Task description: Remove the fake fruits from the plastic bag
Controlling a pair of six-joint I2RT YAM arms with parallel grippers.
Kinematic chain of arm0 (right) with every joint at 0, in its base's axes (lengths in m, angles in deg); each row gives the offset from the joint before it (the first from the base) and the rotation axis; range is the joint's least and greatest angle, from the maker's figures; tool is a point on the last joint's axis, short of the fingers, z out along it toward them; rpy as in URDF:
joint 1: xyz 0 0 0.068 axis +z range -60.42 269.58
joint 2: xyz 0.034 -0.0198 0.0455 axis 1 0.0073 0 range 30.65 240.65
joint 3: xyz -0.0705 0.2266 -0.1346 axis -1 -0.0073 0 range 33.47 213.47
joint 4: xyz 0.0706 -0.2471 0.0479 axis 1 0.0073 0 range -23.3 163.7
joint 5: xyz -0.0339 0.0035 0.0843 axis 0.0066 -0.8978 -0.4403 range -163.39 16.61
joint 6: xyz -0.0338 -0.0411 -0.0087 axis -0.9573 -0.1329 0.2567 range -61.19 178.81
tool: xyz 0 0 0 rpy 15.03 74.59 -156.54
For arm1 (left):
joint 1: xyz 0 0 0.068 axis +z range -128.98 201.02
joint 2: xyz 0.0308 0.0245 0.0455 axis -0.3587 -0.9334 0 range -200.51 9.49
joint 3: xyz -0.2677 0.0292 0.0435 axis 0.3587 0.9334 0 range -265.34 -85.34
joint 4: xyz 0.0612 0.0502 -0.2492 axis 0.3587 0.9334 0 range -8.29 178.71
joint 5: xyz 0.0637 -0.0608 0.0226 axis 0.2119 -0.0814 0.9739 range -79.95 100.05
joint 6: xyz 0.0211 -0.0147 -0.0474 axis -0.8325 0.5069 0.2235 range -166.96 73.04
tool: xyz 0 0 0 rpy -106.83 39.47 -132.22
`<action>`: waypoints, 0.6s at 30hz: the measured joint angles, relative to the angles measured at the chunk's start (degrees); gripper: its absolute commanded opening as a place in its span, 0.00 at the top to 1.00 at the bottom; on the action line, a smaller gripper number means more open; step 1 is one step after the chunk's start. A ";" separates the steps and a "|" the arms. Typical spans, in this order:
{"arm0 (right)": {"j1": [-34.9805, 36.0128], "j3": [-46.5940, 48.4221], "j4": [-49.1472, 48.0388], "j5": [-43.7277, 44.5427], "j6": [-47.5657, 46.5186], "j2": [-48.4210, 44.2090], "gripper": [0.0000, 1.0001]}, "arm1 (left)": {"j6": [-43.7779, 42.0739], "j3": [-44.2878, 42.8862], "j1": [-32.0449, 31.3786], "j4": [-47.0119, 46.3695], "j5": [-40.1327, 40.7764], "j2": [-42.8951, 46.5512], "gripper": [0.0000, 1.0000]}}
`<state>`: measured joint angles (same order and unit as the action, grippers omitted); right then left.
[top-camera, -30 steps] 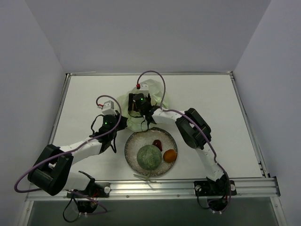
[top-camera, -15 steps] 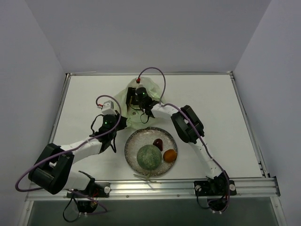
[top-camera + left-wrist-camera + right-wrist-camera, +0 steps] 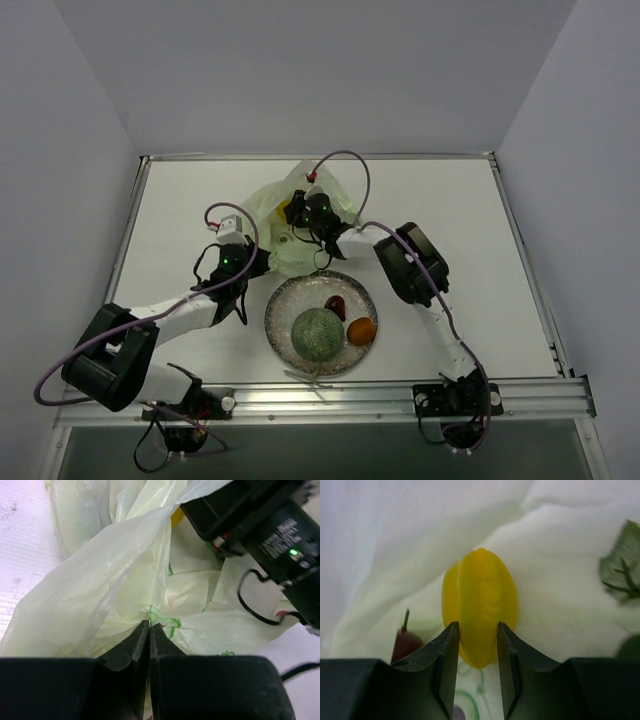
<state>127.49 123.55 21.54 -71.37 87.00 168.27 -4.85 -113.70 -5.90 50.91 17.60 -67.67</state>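
From above, we saw the bag behind the plate, thin and floppy, with the right gripper reaching deeper inside than a second earlier. At the left wrist, the left gripper pinched a bag fold tight. At the right wrist, the jaws had newly closed on the yellow fruit inside the bag. We judged it light, stiff and slick, best held across its ribbed middle.
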 measured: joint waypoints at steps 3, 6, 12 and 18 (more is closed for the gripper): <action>-0.11 -8.39 0.50 0.72 -0.94 -6.84 0.97 | 0.00 0.00 0.00 -0.04 -0.07 -0.02 0.98; -0.37 -15.69 1.55 0.72 -1.29 -14.80 0.97 | -0.04 0.00 0.00 -0.13 -0.42 -0.07 0.98; 0.96 -28.79 4.00 -0.33 -1.27 -33.20 0.96 | -0.55 0.00 0.00 -0.26 -1.27 -0.09 0.98; 5.33 -37.22 6.99 -1.22 -1.42 -46.40 0.95 | -1.36 -0.09 0.00 -0.33 -2.01 -0.52 0.98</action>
<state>132.82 86.33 28.53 -72.59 85.58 121.87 -6.21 -113.79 -5.90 50.58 15.59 -68.20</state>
